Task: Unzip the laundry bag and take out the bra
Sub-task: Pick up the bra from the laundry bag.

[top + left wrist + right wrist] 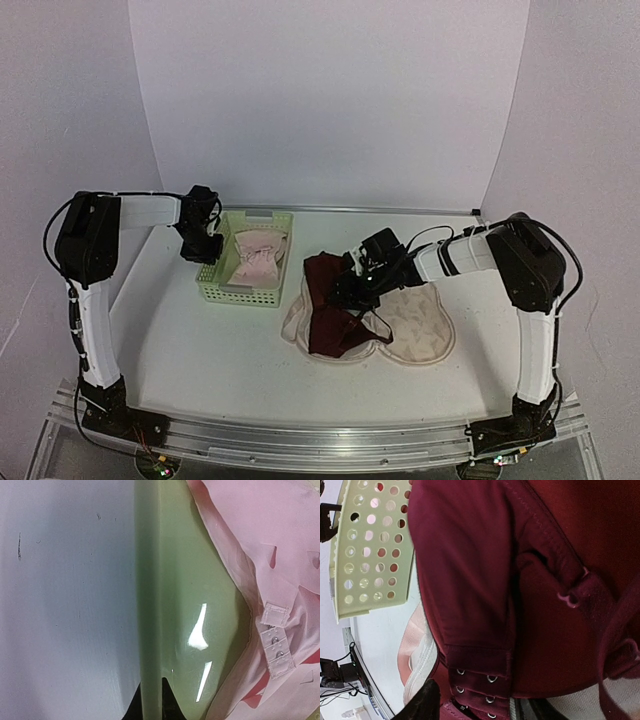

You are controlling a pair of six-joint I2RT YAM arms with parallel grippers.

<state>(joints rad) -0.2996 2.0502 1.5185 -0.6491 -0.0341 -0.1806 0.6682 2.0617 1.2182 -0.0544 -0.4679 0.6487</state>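
As the right arm reaches in over the middle of the table (200,350), its right tool (352,287) sits down on the upper end of the bra (325,305). The bra is dark maroon, draped across the left half of the bag (420,325), cups toward the basket (240,294), thin straps trailing toward the near edge. The bag lies flat, cream-peach, its right half bare and its pale trim peeking out under the bra's left side. Whether any of the bra is tucked inside the bag, I can't tell from here.

In the right wrist view, maroon fills nearly everything. The hook band (475,680) lies flat between the two fingers (422,700), one on each side of it. The tips don't pinch the fabric yet.

Over on the left, the left tool (152,711) is at the basket's left wall. The wrist view shows its dark fingertips straddling the green wall, one inside and one outside, clamped onto it. A pink garment (255,258) is heaped inside the basket, its own hook strip showing. The basket stands just left of the bra, close but apart.
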